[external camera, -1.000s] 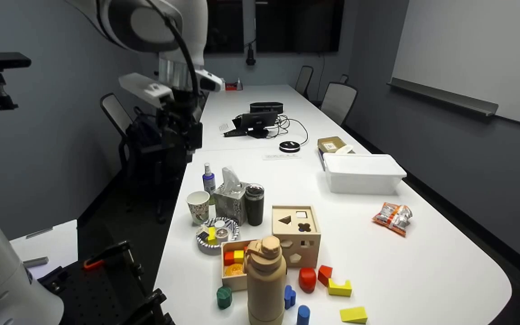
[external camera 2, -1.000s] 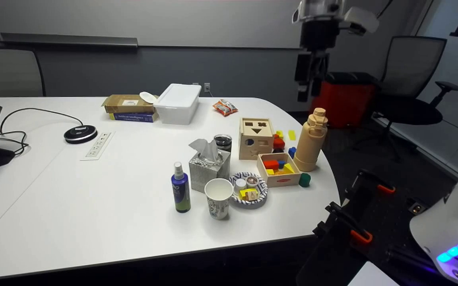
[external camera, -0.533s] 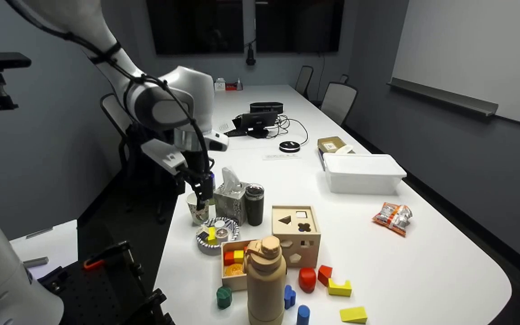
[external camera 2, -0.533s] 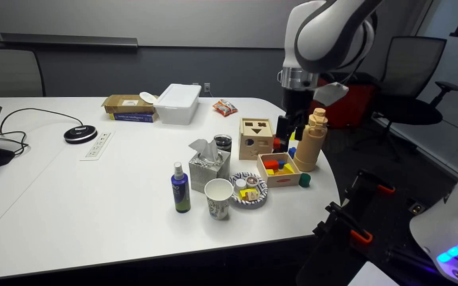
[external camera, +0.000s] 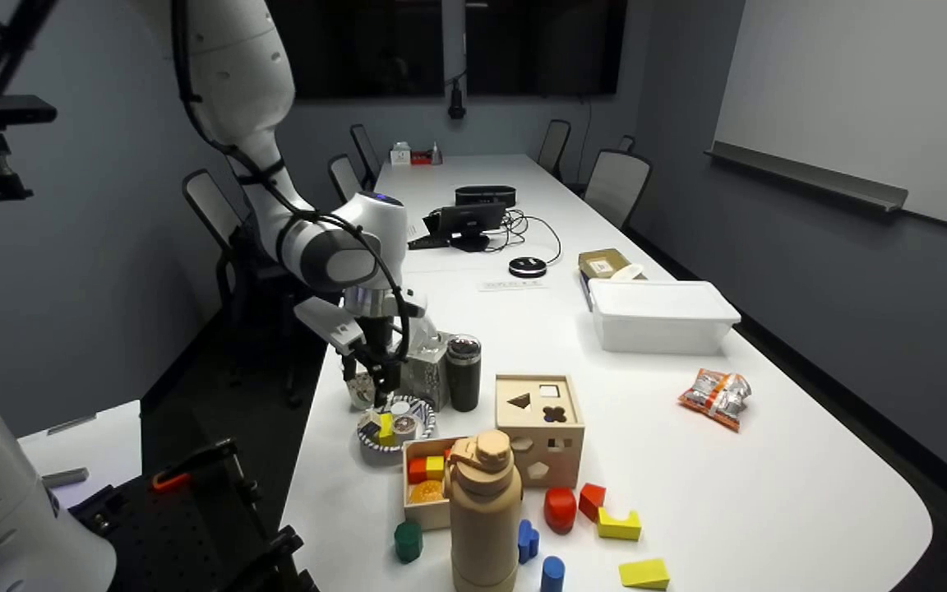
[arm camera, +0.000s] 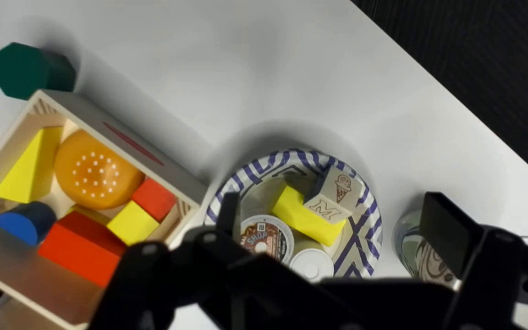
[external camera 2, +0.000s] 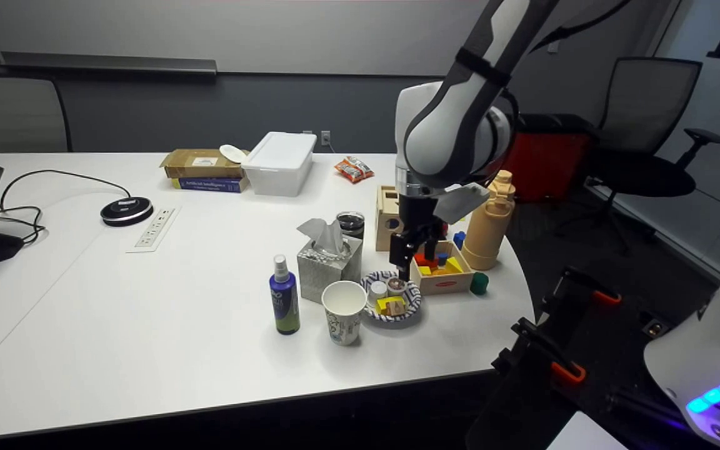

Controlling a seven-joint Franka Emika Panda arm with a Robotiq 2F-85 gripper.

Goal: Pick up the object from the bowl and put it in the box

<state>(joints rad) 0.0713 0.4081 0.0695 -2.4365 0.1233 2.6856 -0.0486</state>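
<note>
– green block (arm camera: 28, 71) sits far left in the wrist view. next comes the wooden box (arm camera: 163, 166), holding a yellow wedge (arm camera: 30, 174), an orange dome (arm camera: 94, 169) with white dots and a few other blocks (arm camera: 83, 247).

– ok, and right of that?

– bowl (arm camera: 360, 245), just beside the box. it's got two small round pods (arm camera: 271, 238), a yellow block (arm camera: 297, 215) and a pale cube (arm camera: 335, 195) with an ice cream cone printed on it. so the task's object is one of those four, can't tell which tho.

– jaws?

– spread wide, gripping nothing. gripper (arm camera: 335, 213) hangs over the bowl, one finger (arm camera: 228, 217) covering its left side, the other in front of a patterned cup (arm camera: 429, 266) at far right.

– tips touching the bowl?

– no, well above it.
</note>
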